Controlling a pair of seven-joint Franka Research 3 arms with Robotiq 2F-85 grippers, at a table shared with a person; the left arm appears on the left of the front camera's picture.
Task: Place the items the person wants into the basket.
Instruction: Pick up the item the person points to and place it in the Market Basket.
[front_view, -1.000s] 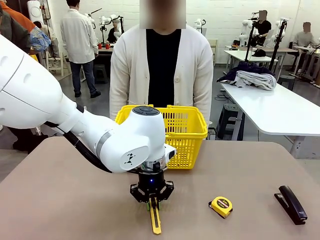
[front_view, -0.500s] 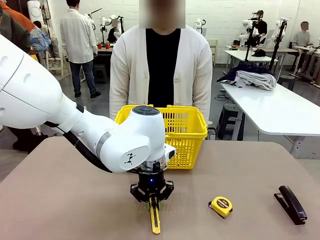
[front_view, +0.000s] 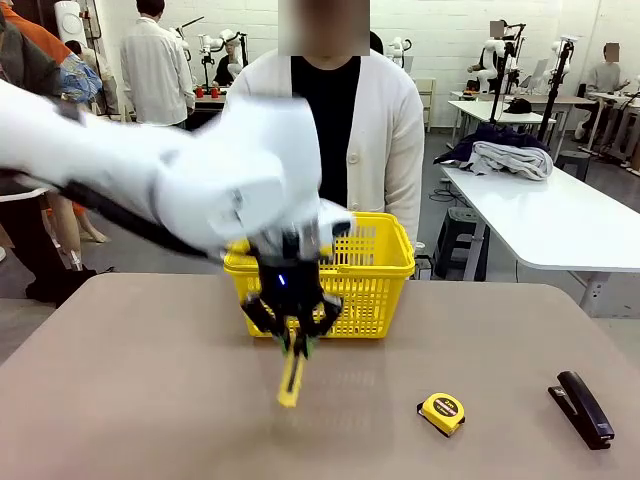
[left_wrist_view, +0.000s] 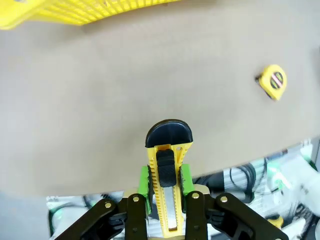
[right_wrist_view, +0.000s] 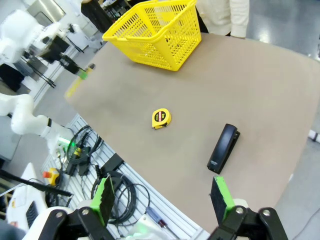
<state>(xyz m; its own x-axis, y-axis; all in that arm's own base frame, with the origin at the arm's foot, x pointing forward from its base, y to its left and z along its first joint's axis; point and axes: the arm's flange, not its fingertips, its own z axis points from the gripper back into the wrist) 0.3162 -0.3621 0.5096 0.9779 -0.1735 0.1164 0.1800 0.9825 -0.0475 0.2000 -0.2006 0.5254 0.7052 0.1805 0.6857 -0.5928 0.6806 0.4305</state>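
Note:
My left gripper is shut on a long yellow utility knife with a black tip. It holds the knife in the air above the table, just in front of the yellow basket, and the arm is blurred by motion. In the left wrist view the knife sits clamped between the green pads, black tip pointing away, over the table. The basket's rim lies along the top edge of that view. The person in a white cardigan stands behind the basket. My right gripper hangs open, high above the table's near edge.
A round yellow tape measure and a black stapler lie on the right half of the brown table. From the right wrist, the tape measure and stapler lie below, the basket farther off.
My left arm has lifted the utility knife off the table and carried it up and toward the basket. The tape measure and stapler have not moved.

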